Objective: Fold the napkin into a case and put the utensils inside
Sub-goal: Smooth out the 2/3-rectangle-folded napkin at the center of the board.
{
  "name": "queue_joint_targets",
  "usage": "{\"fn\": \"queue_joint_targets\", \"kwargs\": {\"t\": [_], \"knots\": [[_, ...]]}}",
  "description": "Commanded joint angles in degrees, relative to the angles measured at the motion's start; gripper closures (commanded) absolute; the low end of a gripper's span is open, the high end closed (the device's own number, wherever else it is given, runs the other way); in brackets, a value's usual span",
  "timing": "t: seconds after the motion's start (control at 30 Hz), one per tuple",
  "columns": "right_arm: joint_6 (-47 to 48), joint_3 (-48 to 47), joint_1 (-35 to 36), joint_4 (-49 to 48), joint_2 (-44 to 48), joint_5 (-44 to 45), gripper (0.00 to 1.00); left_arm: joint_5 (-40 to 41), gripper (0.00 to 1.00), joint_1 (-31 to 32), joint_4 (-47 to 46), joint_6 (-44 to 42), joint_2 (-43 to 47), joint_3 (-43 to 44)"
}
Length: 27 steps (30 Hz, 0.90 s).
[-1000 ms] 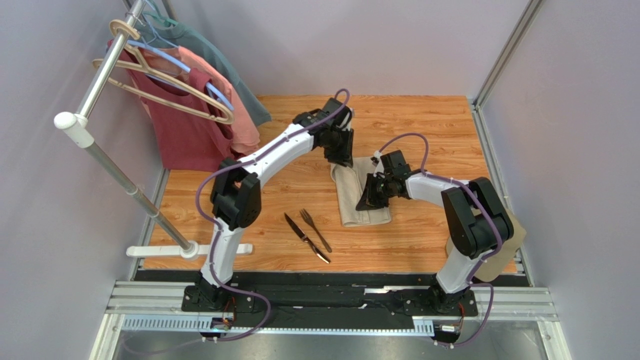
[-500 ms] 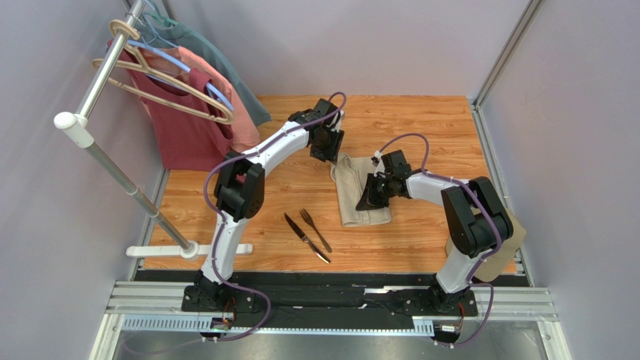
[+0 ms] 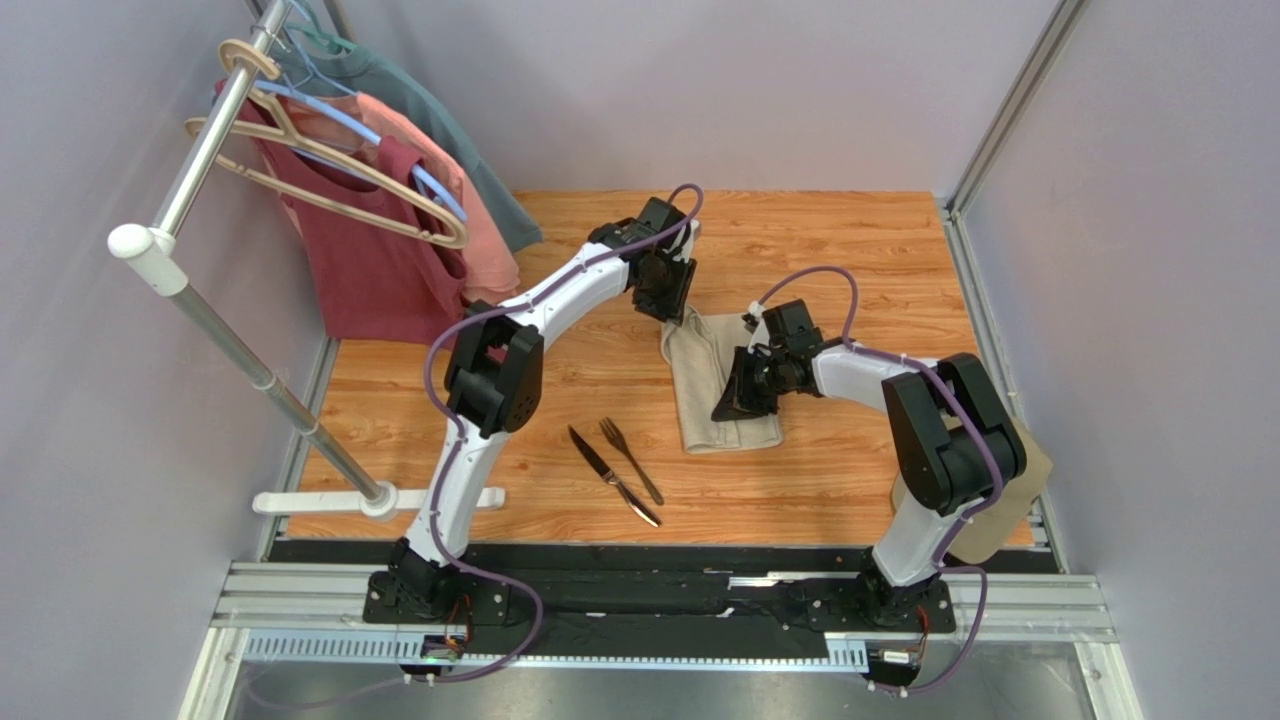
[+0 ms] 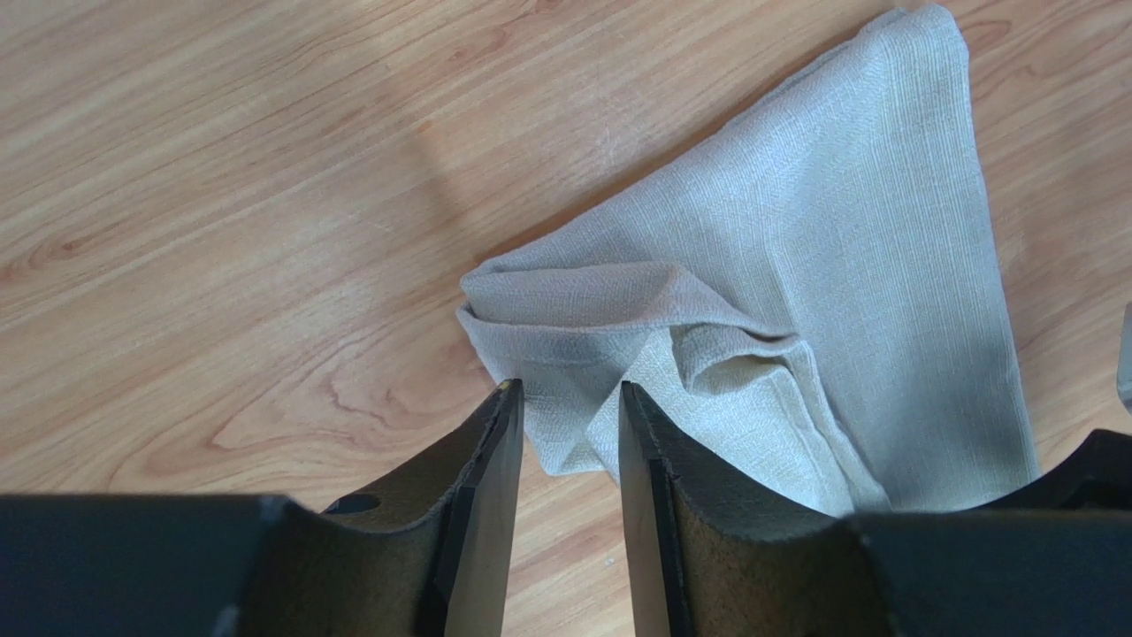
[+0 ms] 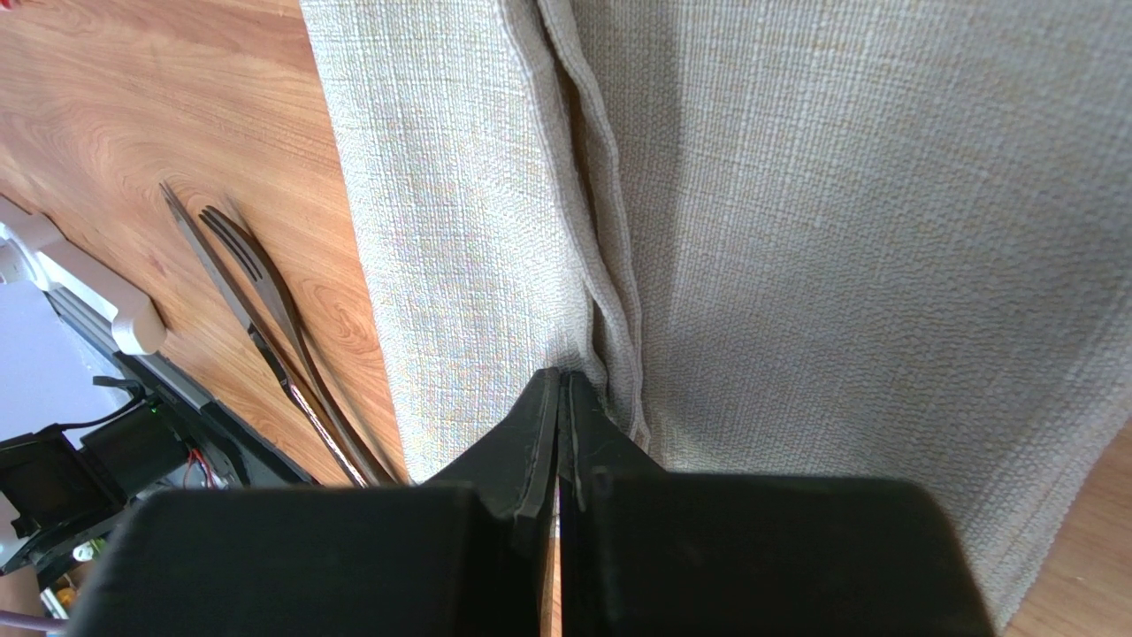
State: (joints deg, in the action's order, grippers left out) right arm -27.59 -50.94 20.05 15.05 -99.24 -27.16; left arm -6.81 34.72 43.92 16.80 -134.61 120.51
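- The napkin (image 3: 724, 393) lies on the tabletop (image 3: 842, 255) right of centre. It is folded into a long panel, with a hemmed flap running along its length in the right wrist view.
- Its far left corner is now seen rumpled and doubled over on itself. A second ago that corner was covered by the left gripper (image 4: 569, 392).
- That gripper has since been drawn back a little toward the far left. Its jaws are held partly apart, with the crumpled corner lying in the gap between the tips. No clamping of the cloth can be made out.
- The right gripper (image 5: 561, 385) has not been moved. Its jaws are fully closed, and the joined tips are pressed onto the napkin at the flap's hem, near the near end. The cloth appears to be pinned rather than pinched.
- The near end and right edge of the napkin are unchanged, so the pinning seems to have held.
- The fork (image 3: 631, 458) and knife (image 3: 613, 476) lie side by side on the bare wood just left of the napkin, apart from it and untouched.
- The folding is judged unfinished. The bunched corner would probably have to be taken up again or flattened before the utensils can be slid in.
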Motion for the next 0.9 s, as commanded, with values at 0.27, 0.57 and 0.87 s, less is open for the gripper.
{"fn": "queue_joint_targets", "kwargs": {"t": [0.27, 0.57, 0.87], "knots": [[0.9, -0.8, -0.6, -0.6, -1.1, 2.8, 1.00, -1.1, 0.97, 0.1, -4.4, 6.7, -2.2, 2.8], [-1.1, -7.4, -2.6, 2.9, 1.9, 2.9, 0.80, -1.3, 1.00, 0.3, -8.2, 16.6, -2.9, 0.8], [-3.7, -21.8, -7.1, 3.6, -8.1, 6.1, 0.77, -0.4, 1.00, 0.4, -8.0, 17.4, -3.0, 1.1]]}}
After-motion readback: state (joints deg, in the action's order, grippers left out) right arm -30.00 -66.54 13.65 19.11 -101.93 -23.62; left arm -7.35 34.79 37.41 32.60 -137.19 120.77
